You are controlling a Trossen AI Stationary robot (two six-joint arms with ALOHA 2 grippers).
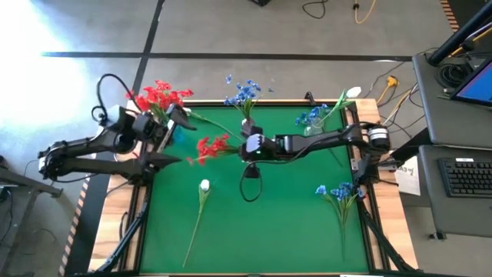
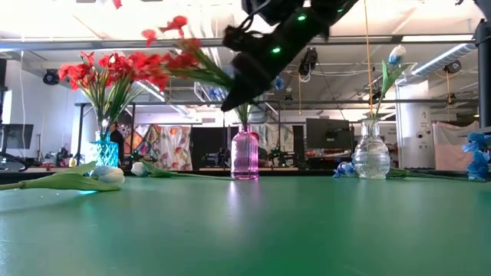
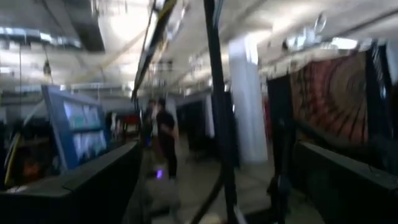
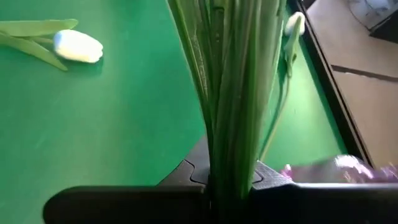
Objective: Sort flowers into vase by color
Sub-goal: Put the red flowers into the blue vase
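Observation:
My right gripper [image 1: 244, 148] hangs over the middle of the green table, shut on a red flower [image 1: 209, 146] whose blooms [image 2: 170, 42] point toward the table's left. More red flowers [image 1: 160, 96] stand in a teal vase [image 2: 106, 152] at the far left, beside my left gripper [image 1: 175, 121]. Blue flowers [image 1: 243, 92] stand in a pink vase [image 2: 244, 163]. A clear vase [image 2: 372, 159] at the far right holds a white bud [image 1: 353, 93]. Two white flowers [image 1: 204, 185] and two blue bunches [image 1: 338, 192] lie flat on the table. My right gripper pinches the red flower's bundle of green stems [image 4: 229, 158] between its two fingers, slanting down from the table's right. The flower is lifted clear of the table and tilted, its stems [image 2: 211, 70] rising from the fingers up to the blooms on the left.
The three vases stand in a row along the table's far edge. The nearer lying white flower's long stem [image 1: 194, 227] runs toward the near edge. Bare green mat [image 1: 269, 231] lies between it and the nearer blue bunch. A desk with a keyboard [image 1: 467, 175] stands beyond the right edge.

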